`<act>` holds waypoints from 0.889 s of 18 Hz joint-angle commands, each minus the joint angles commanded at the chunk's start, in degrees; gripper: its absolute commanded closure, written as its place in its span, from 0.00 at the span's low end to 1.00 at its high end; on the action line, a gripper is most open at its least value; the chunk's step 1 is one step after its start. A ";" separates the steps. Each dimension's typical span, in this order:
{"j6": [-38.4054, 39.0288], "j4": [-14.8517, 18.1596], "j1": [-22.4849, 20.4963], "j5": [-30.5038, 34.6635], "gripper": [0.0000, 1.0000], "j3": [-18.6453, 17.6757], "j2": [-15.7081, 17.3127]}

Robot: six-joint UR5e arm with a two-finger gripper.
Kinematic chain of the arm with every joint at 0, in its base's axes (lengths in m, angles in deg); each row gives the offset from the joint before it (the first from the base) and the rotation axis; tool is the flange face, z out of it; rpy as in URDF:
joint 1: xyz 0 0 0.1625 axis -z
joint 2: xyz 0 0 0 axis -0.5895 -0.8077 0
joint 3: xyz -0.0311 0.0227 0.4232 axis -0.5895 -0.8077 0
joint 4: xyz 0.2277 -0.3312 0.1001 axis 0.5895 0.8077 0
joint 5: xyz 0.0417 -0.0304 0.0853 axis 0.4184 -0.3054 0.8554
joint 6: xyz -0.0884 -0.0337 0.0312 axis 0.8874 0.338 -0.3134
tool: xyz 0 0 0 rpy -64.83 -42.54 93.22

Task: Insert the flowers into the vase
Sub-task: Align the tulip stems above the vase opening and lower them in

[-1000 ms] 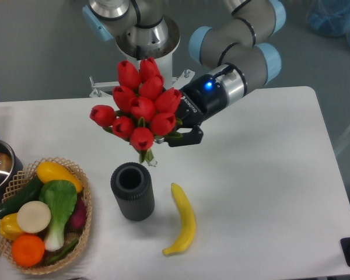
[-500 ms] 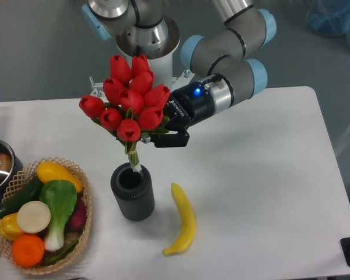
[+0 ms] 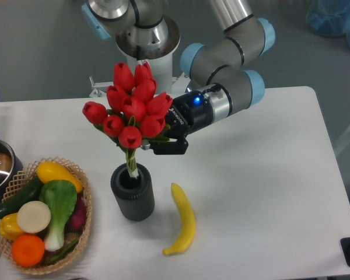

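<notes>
Lowered flowers (image 3: pixel 130 114) stand upright, stems in vase (image 3: pixel 132 192).

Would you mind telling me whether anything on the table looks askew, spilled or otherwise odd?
Nothing stands out. The vase stands upright, the flowers enter its mouth, the banana lies beside it, and the basket keeps its vegetables inside.

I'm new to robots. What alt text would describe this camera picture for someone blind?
A robot gripper holds red tulips upright, stems dipping into a dark ribbed vase on a white table. A banana lies right of it, a vegetable basket left.
</notes>
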 joint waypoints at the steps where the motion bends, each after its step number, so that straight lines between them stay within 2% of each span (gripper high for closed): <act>1: 0.00 0.00 0.00 0.09 0.67 -0.09 0.00; 9: -2.02 0.09 0.79 0.44 0.67 -2.55 -0.35; 16: -5.27 0.09 1.93 0.44 0.67 -3.08 -3.95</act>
